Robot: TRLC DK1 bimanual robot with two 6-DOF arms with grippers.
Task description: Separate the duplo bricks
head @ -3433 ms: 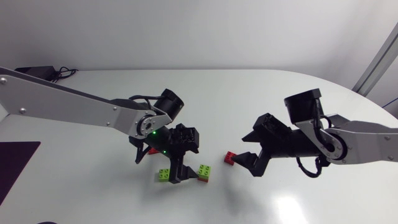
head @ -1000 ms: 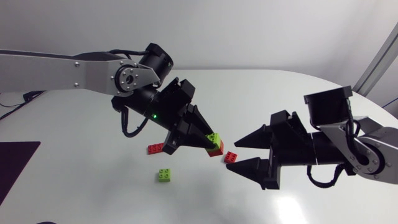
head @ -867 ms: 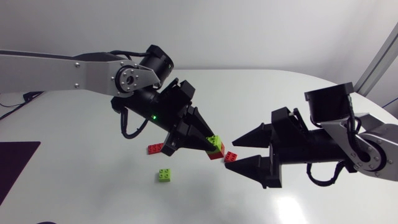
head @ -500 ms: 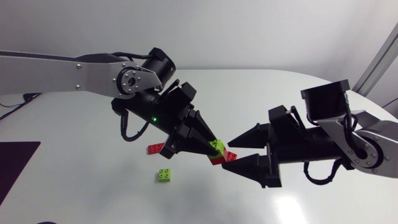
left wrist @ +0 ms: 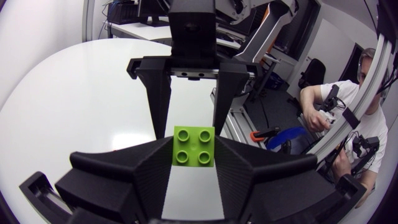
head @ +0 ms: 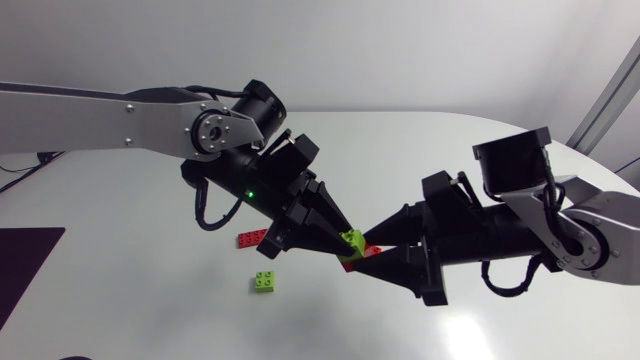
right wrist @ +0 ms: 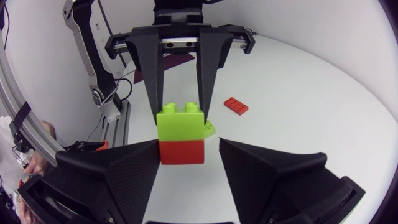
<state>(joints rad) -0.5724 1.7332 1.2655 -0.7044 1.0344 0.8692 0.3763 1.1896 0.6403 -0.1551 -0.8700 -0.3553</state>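
Note:
A lime green brick (head: 352,239) stacked on a red brick (right wrist: 181,151) hangs above the table's middle. My left gripper (head: 343,244) is shut on the green brick (left wrist: 194,145), pinching it from two sides. From the opposite side my right gripper (right wrist: 186,148) has its fingers either side of the red brick. One finger (right wrist: 134,165) lies against it, while the other finger (right wrist: 249,162) stands a little apart, so this gripper is open. In the head view the two grippers meet tip to tip, the right gripper (head: 360,252) just beside the stack.
A flat red brick (head: 250,238) lies on the white table (head: 450,150) under my left arm, also seen as the flat red brick (right wrist: 236,105) beyond the stack. A loose green brick (head: 265,282) lies nearer the front edge.
My right gripper slid left until its fingers straddle the stack, and they have narrowed. The left gripper brought the stack higher and to the right.

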